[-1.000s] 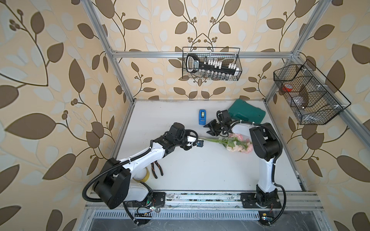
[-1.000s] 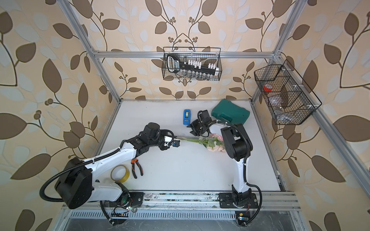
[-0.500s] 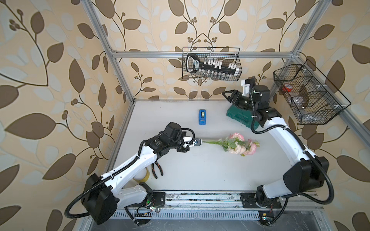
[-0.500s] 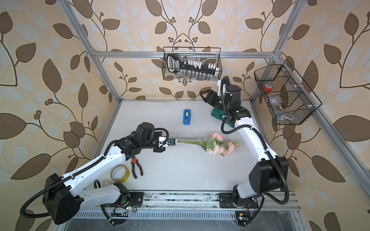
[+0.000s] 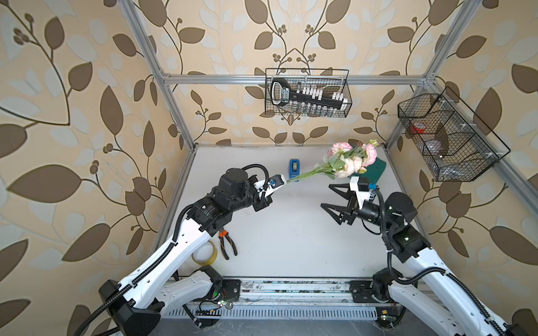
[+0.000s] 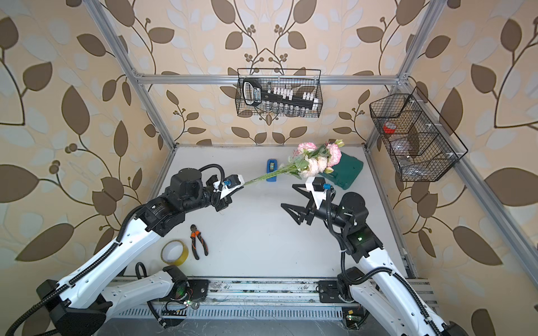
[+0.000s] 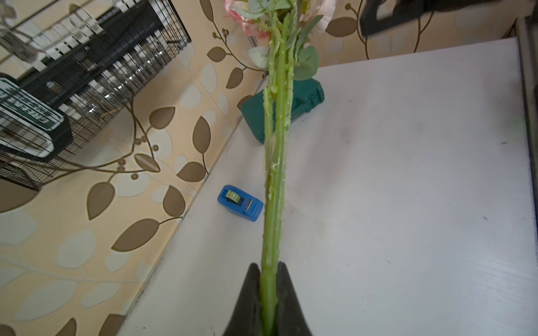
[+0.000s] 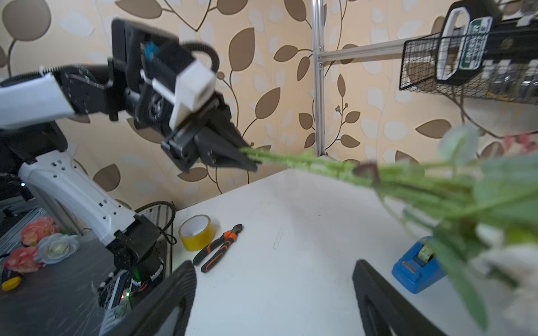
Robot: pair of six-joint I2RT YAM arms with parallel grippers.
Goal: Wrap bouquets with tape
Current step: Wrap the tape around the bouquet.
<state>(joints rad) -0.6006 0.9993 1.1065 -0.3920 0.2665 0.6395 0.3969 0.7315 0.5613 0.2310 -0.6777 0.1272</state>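
Observation:
The bouquets are one bunch of pink and cream roses on long green stems. It hangs above the table, blooms towards the back right. My left gripper is shut on the stem ends. My right gripper stands wide open and empty, below the blooms and apart from them. The tape, a small blue dispenser, sits on the table under the stems.
A yellowish tape ring and orange-handled pliers lie near the left arm. A green case sits at the back right. Wire baskets hang on the back wall and right wall.
The left gripper has lifted the bouquet off the table and tilted the blooms up towards the back right. The right arm has come forward from the back corner, and its jaws have opened wider.

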